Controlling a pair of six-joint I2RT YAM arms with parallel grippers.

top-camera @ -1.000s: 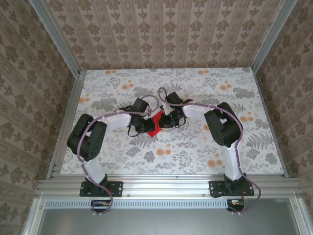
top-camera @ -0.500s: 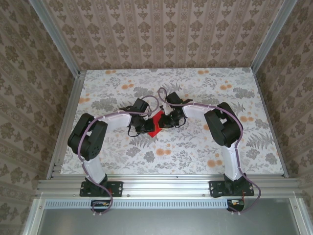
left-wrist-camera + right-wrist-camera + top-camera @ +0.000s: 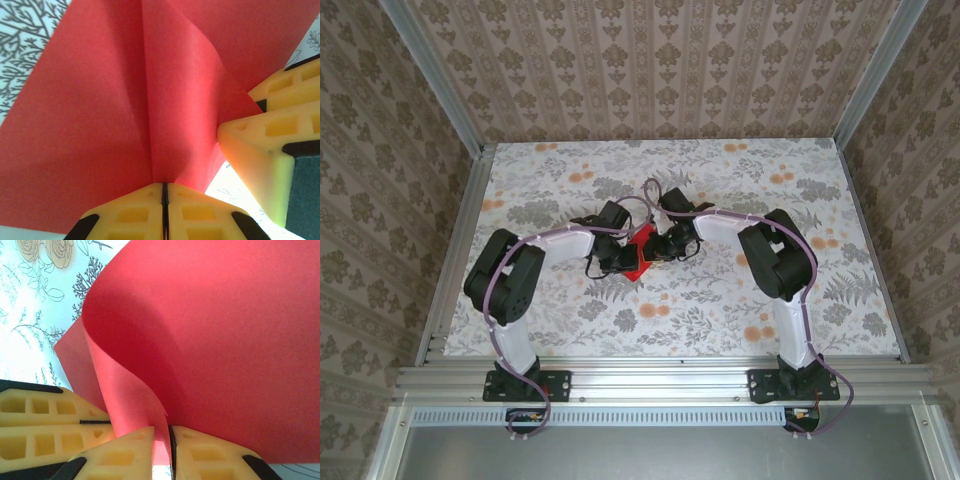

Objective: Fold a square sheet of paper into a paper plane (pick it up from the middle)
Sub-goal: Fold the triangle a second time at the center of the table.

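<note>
We see 2 grippers meeting near the middle of a floral table [image 3: 740,310], with the red paper [image 3: 640,248] between them, creased and curling. The left gripper [image 3: 164,186] is pinched tight on a fold of the paper. The right gripper [image 3: 168,432] is part open around a curled edge, a small gap between its fingers.

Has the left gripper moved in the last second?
Yes: the left gripper edged right, away from the table's left rail, toward the right gripper across the red paper.

High overview, close wrist views, shared paper [image 3: 639,252]
</note>
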